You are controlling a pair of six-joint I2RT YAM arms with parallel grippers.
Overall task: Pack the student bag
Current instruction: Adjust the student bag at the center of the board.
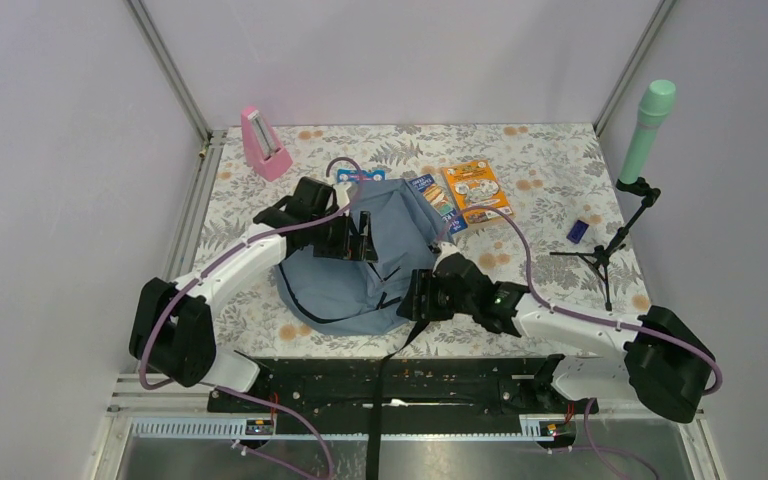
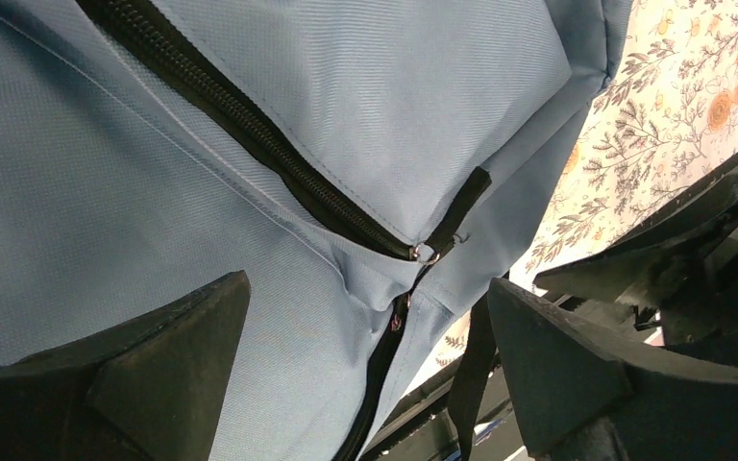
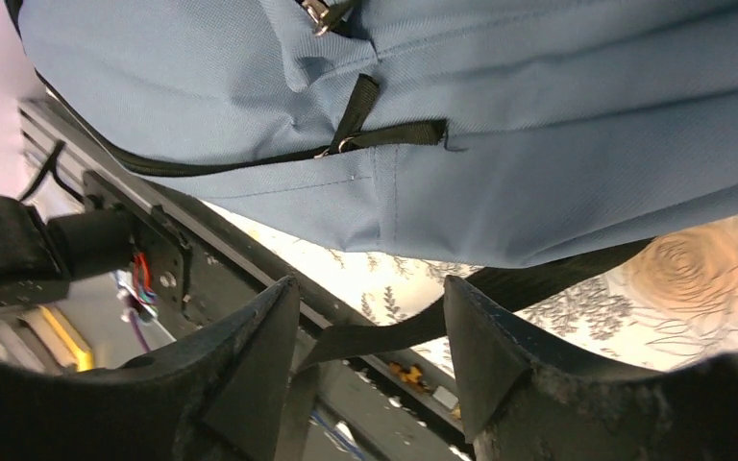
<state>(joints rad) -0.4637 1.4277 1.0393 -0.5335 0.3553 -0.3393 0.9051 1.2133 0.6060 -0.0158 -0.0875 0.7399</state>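
One bag (image 1: pixel 360 270) lies mid-table, its long axis running near-left to far-right, its far end by the books (image 1: pixel 460 195). We see our left gripper (image 2: pixel 367 288) over its zipper (image 2: pixel 279 163), fingers spread and empty, and our right gripper (image 3: pixel 370 288) at its near-right edge, likewise spread.

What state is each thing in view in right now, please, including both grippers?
student bag, lying down, visible zippers closed.
left gripper, open, over the bag.
right gripper, open, at the bag's near edge.
orange book, closed, lying flat.
pink metronome, standing upright.
green cylinder, held roughly upright on a black stand.
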